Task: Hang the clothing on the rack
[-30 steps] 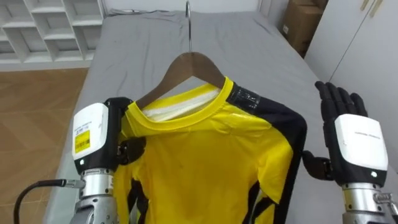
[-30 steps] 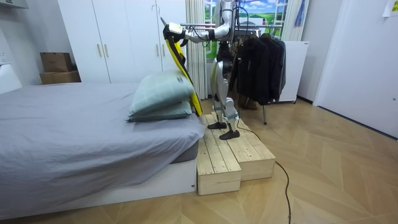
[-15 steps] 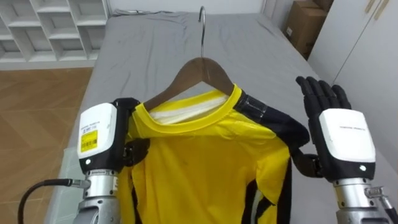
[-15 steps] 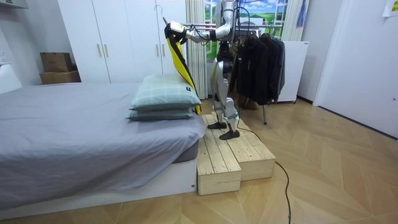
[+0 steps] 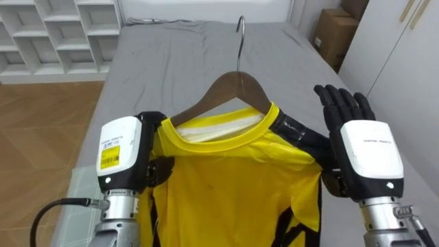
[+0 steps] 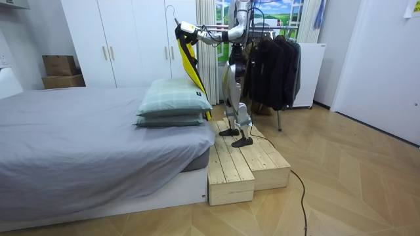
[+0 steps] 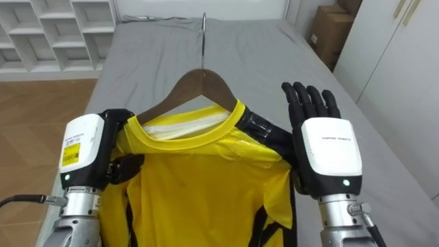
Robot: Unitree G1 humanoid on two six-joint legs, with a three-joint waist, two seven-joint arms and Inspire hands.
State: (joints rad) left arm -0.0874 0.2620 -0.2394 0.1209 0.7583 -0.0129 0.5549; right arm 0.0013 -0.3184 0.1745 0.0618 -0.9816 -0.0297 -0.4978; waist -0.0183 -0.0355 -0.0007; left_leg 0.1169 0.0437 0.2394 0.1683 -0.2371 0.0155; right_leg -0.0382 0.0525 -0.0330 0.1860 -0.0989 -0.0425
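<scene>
Left hand [image 5: 123, 154]: back turned to the head camera, fingers curled over the left shoulder of the yellow shirt [image 5: 233, 185], thumb pressed on the front of the cloth, so clenched on the garment. Right hand [image 5: 367, 154]: fingers straight and pointing up, laid flat beside the dark right shoulder of the shirt, steadying but not gripping. The shirt sits on a wooden hanger [image 5: 236, 86] and is held up in the air between the two hands, collar far, body hanging near. The metal hook [image 5: 239, 31] stands upright and free, caught on nothing. Under and beyond it lies the grey bed [image 5: 171, 62], with white shelves [image 5: 55, 27] far left and a cardboard box [image 5: 336, 31] far right. In the room view the robot stands on a wooden platform [image 6: 249, 164] at the end of the bed, arms out toward the room view's left, with the rack of dark clothes [image 6: 279, 65] just behind it. Step, as judged: garment is on the hanger and lifted, hanging not yet done. Next move likely calls for closing the right hand on the shirt before the left hand lets go
</scene>
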